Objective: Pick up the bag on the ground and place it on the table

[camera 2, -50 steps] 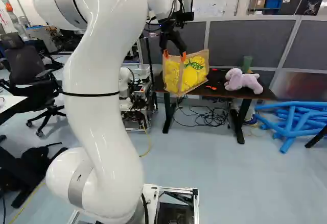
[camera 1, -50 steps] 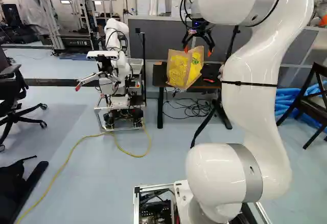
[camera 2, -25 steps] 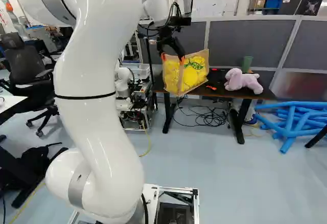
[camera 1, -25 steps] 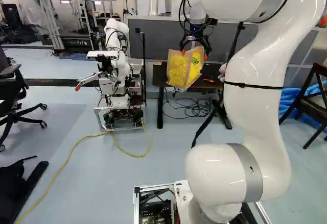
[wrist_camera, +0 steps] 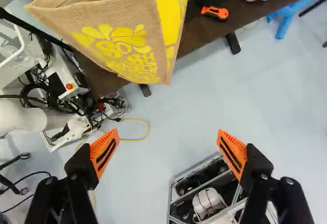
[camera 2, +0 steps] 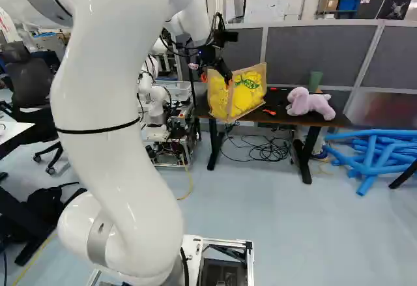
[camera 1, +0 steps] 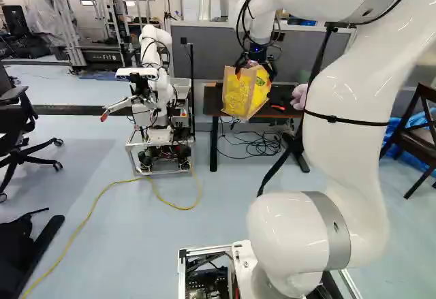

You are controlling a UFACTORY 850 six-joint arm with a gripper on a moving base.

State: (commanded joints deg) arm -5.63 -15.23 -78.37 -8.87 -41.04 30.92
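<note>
Standing ahead of the black gripper (wrist_camera: 168,143), outside its spread, empty orange-padded fingers (wrist_camera: 105,154), the boxy tan-and-yellow woven bag (wrist_camera: 120,38) seems to rest on the dark-brown table (wrist_camera: 196,36), perhaps overhanging; backing straight away should clear it.

Robotics lab, evidently. Another robot (camera 1: 157,105) on metal frame, 10 o'clock in left base view; office chair (camera 1: 15,127) at 9; partitions (camera 1: 197,50) at 12; cables (camera 1: 255,145) tangled under tabletop (camera 2: 283,119).
</note>
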